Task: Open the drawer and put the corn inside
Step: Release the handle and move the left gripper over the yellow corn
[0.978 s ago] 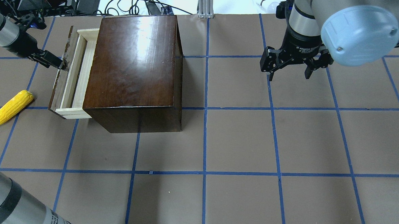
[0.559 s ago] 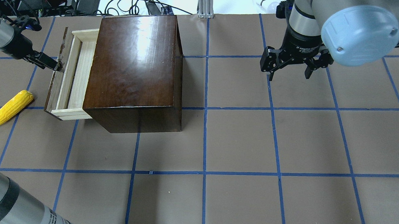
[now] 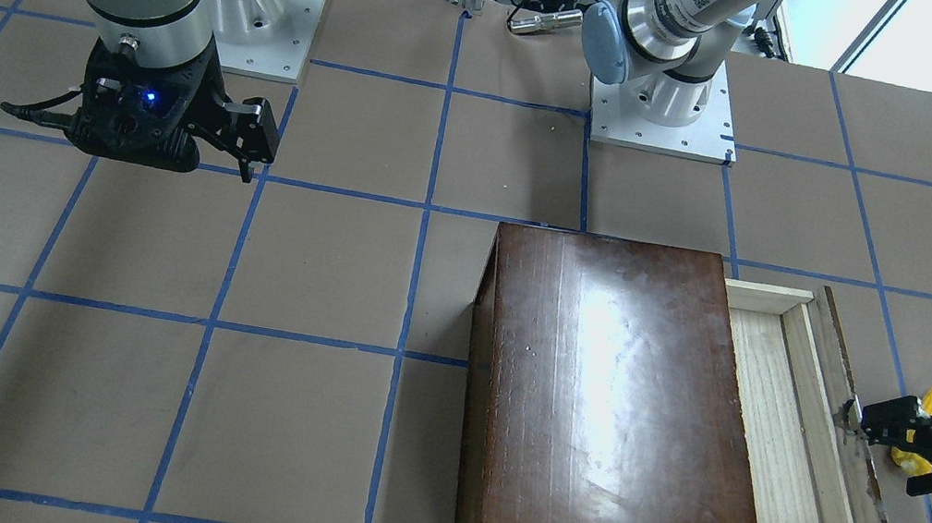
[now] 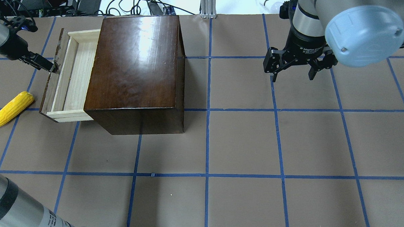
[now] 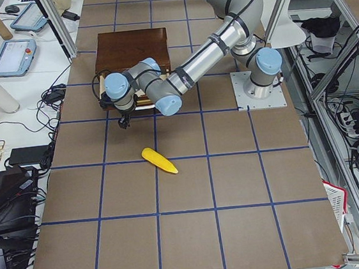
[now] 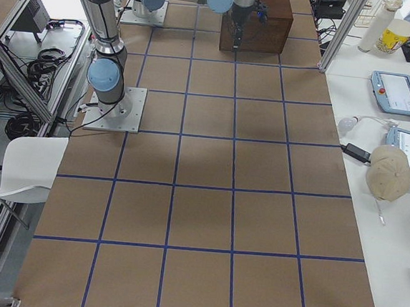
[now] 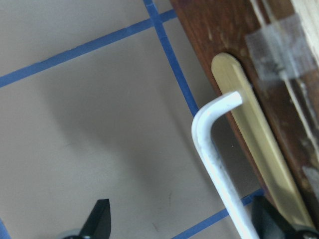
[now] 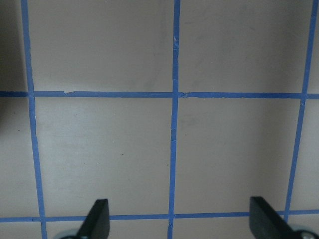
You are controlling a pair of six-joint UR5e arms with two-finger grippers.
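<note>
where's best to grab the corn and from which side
Grip the corn across its thick middle, straight down from above. It lies flat on the table, so set the jaws across its long axis; the tapered tip would probably slip.

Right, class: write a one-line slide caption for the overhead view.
Left end effector at the front of the part-open drawer, corn lying outside beside it, right end effector open, far off.
</note>
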